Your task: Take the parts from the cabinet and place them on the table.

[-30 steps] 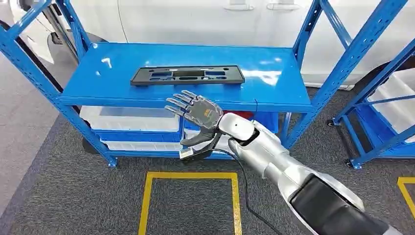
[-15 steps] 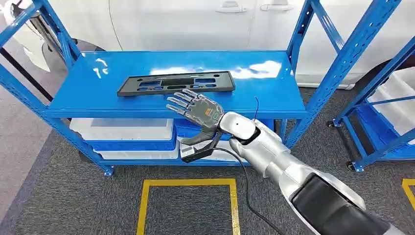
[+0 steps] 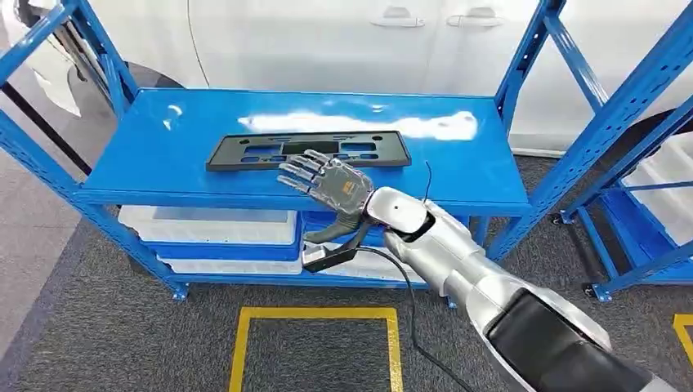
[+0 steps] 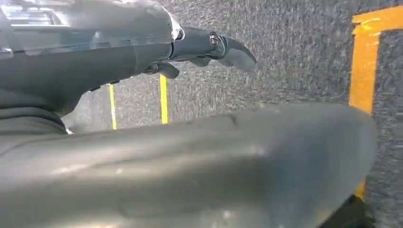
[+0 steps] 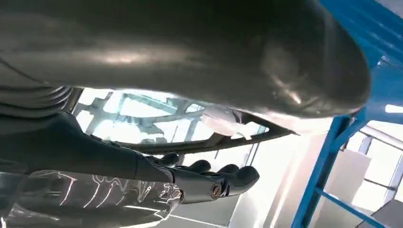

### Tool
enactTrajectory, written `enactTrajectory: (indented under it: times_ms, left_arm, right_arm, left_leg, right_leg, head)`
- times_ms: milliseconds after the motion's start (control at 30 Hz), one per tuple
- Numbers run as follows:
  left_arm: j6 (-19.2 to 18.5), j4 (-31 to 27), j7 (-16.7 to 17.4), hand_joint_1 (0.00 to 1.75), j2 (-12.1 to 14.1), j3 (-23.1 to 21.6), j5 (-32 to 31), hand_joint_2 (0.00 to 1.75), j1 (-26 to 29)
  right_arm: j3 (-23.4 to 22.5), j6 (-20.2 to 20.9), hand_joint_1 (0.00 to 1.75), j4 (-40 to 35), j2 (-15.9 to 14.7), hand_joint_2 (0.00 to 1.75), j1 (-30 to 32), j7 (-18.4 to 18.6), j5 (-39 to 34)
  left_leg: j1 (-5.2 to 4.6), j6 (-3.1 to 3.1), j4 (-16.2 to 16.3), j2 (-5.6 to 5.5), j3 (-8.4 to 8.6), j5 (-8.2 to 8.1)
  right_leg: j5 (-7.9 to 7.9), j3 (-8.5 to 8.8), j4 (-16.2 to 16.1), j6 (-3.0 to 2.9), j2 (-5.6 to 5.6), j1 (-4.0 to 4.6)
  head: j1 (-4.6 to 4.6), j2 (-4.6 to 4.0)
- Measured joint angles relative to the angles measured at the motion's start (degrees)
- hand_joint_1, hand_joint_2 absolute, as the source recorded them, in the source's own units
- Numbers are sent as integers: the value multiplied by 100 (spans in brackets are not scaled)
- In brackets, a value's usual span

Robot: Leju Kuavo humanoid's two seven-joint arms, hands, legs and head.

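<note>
Silver right arm extended, hand (image 3: 325, 184) spread, empty

Right hand (image 3: 327, 186) raised, fingers (image 3: 296, 169) spread, empty; silver arm (image 3: 458, 261) extended

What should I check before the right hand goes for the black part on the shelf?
1. Part in place: ok, lies flat on the blue shelf.
2. Right hand free: ok, fingers spread, holding nothing.
3. Hand lined up: ok, raised at the shelf's front edge, fingertips over the part's near edge.
4. Contact with part: cannot tell from these views.
5. Left hand out of the way: ok, hangs over the floor, holding nothing.
6. Cable at the right wrist: cannot tell whether it will snag the shelf.
</note>
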Motion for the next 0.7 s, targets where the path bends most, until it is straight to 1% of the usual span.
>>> enactTrajectory:
  times_ms: [33, 67, 100, 133, 167, 200, 233, 267, 300, 333, 367, 400, 433, 467, 500, 533, 567, 600, 633, 700]
  left_arm:
    - [0, 0, 0, 0, 0, 0, 0, 0, -2]
    - [0, 0, -2, 0, 0, 0, 0, 0, -8]
    - [0, 0, -2, 0, 2, 0, -4, 0, -16]
    - [-2, 0, -4, 0, 0, 0, -4, 0, -22]
    - [-4, 0, -4, 0, -2, 0, -4, 0, -19]
    - [-7, 0, -2, 0, -2, 0, 0, 0, -22]
    - [-7, 0, -2, 0, 0, 0, 2, 0, -23]
    - [-7, 0, -2, 0, 0, 0, 0, 0, -29]
    - [-7, 0, -2, 0, 0, 0, 0, 0, -37]
    - [-9, 0, 0, 0, 0, 0, -2, 0, -36]
    - [-9, 0, 0, 0, 0, 0, -4, 0, -26]
    - [-13, 0, 0, 0, 0, 0, -4, 0, -13]
    - [-15, 0, 2, 0, 0, 0, 2, 0, -4]
    - [-15, 0, 4, 0, 0, 0, 0, 0, -1]
    - [-15, 0, 4, 0, 0, 0, 0, 0, -6]
    - [-15, 0, 2, 0, 2, 0, 0, 0, -10]
    - [-15, 0, 2, 0, 2, 0, 0, 0, -6]
    - [-15, 0, 2, 0, 2, 0, -2, 0, -18]
    - [-15, 0, 0, 0, 4, 0, -4, 0, -37]
    - [-15, 0, 0, 0, 4, 0, -4, 0, -23]
  right_arm:
    - [0, 0, 0, 0, -5, 0, -1, 0, -2]
    - [2, 2, 0, 7, -18, 0, 1, 0, -4]
    - [2, 2, 0, 4, -18, 0, -8, 0, -4]
    - [11, -2, 0, 0, -9, 0, 6, 2, -7]
    - [11, -4, 0, 2, -18, 0, 10, 2, -7]
    - [11, -7, 0, 0, -29, 0, 4, 9, -7]
    - [11, -11, 0, -15, -22, 0, 5, 11, -7]
    - [11, -13, 0, -17, -20, 0, -6, 9, -9]
    - [11, -13, 0, -17, -13, 0, -11, 11, -9]
    - [18, -11, 0, -17, -11, 0, -2, 9, -9]
    - [22, -11, 0, -15, -11, 0, 12, 11, -9]
    - [26, -11, 0, -13, -11, 0, 22, 11, -9]
    - [33, -11, 0, -13, -11, 0, 29, 9, -9]
    - [37, -9, 0, -13, -11, 0, 29, 9, -9]
    - [37, -9, 0, -13, -11, 0, 25, 9, -9]
    - [39, -9, 0, -13, -7, 0, 20, 9, -11]
    - [39, -7, 0, -9, -5, 0, 18, 9, -13]
    - [46, -2, 0, -9, -5, 0, 5, 6, -15]
    - [48, -4, 0, -9, -5, 0, 7, 7, -24]
    - [48, -9, 0, -11, -5, 0, 19, 11, -26]
  left_leg:
    - [1, -26, 13, 0, 68, -70]
    - [-35, -70, 30, -2, 68, -112]
    - [-32, -102, 51, -2, 45, -128]
    - [-27, -124, 40, 4, 45, -134]
    - [-25, -160, 11, 6, 58, -148]
    - [-28, -204, 6, 10, 85, -182]
    - [-11, -228, 58, 17, 84, -237]
    - [-3, -256, 328, 18, -9, -329]
    - [1, -280, 721, 17, -218, -470]
    - [9, -304, 1225, 18, -520, -635]
    - [11, -322, 1686, 18, -830, -739]
    - [11, -322, 1912, 18, -1029, -740]
    - [11, -315, 1844, 18, -1081, -566]
    - [11, -299, 1528, 18, -1006, -269]
    - [10, -271, 1014, 18, -819, 107]
    - [8, -235, 410, 20, -603, 469]
    - [-19, -192, 249, 18, -488, 431]
    - [-49, -160, 113, 16, -437, 380]
    - [-52, -121, 111, 17, -447, 315]
    - [-45, -65, 78, 7, -442, 281]
  right_leg:
    - [311, 191, -551, -8, -13, -10]
    - [212, 243, -591, -25, -15, 25]
    - [138, 284, -737, -77, -8, 35]
    - [130, 264, -711, -110, 3, 42]
    - [96, 264, -697, -157, 11, 61]
    - [89, 301, -726, -188, 18, 40]
    - [77, 374, -772, -222, 19, 15]
    - [44, 434, -789, -271, 16, 16]
    - [18, 468, -789, -296, 12, 19]
    - [-19, 504, -788, -304, 12, 28]
    - [-59, 540, -786, -307, 12, 35]
    - [-94, 577, -782, -309, 14, 40]
    - [-137, 637, -782, -306, 20, 41]
    - [-185, 704, -781, -299, 25, 41]
    - [-238, 785, -781, -288, 29, 42]
    - [-300, 867, -781, -269, 29, 43]
    - [-342, 888, -786, -240, 31, 54]
    - [-360, 873, -765, -210, 42, 75]
    - [-363, 848, -778, -177, 39, 68]
    - [-393, 879, -820, -117, 33, 69]
  head:
    - [0, 0]
    - [0, 0]
    - [0, 0]
    - [0, 0]
    - [-2, 0]
    - [0, 0]
    - [0, 0]
    - [-2, 0]
    - [0, 0]
    - [0, 0]
    - [-2, 0]
    - [-2, 0]
    - [0, 0]
    - [-2, 0]
    - [0, 0]
    - [0, 0]
    - [0, 0]
    - [-2, 0]
    - [-2, 0]
    - [-2, 0]
